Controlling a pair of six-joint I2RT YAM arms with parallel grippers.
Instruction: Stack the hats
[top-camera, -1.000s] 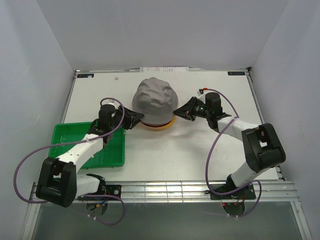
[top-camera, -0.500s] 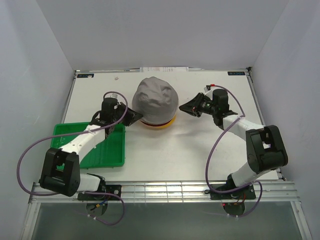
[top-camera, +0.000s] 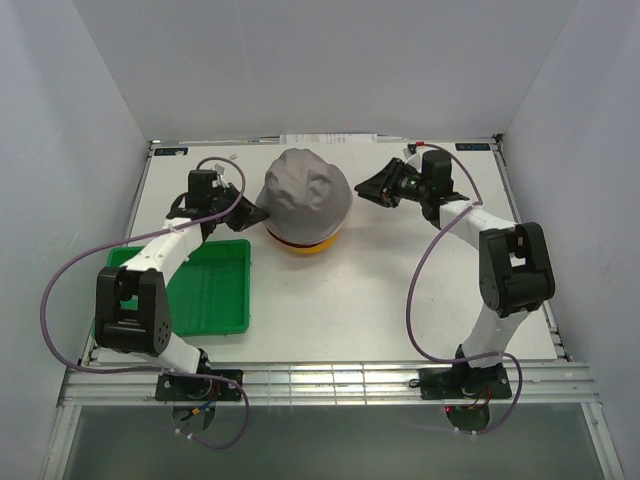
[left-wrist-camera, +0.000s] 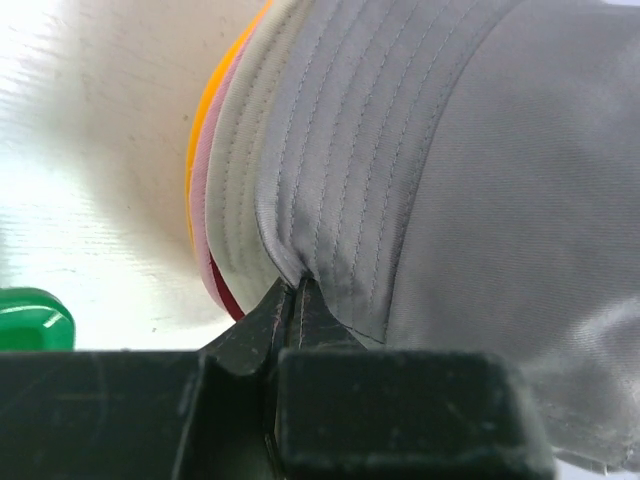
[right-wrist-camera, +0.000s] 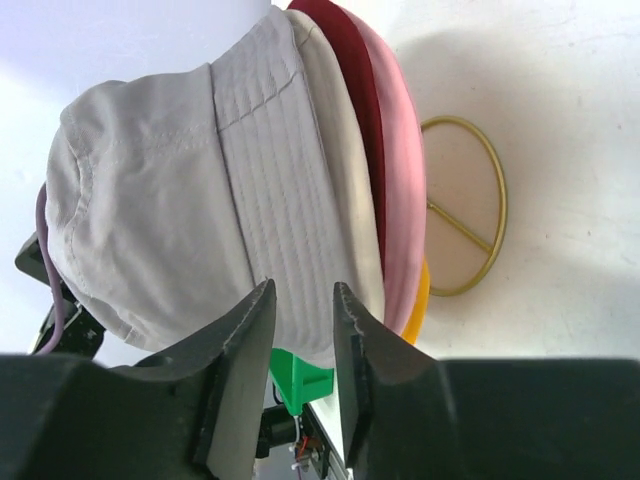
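Note:
The hats are stacked on a gold wire stand (right-wrist-camera: 497, 190) at mid-table. The grey hat (top-camera: 305, 190) is on top, and the yellow-orange hat's brim (top-camera: 305, 246) shows at the bottom. In the left wrist view the brims lie layered: yellow-orange (left-wrist-camera: 203, 140), pink (left-wrist-camera: 203, 230), dark red, cream-beige (left-wrist-camera: 240, 200) and grey (left-wrist-camera: 450, 150). My left gripper (top-camera: 262, 213) is shut on the grey hat's brim (left-wrist-camera: 295, 285) at the stack's left side. My right gripper (top-camera: 360, 189) is open and empty (right-wrist-camera: 302, 292), just right of the stack and apart from it.
A flat green tray (top-camera: 200, 295) lies at the front left, beside the left arm. Its corner shows in the left wrist view (left-wrist-camera: 30, 318). White walls enclose the table on three sides. Purple cables loop from both arms.
Both grippers moved toward the back of the table. The left closed on the grey brim and the stack shifted slightly left. The right drew away from the stack's right side.

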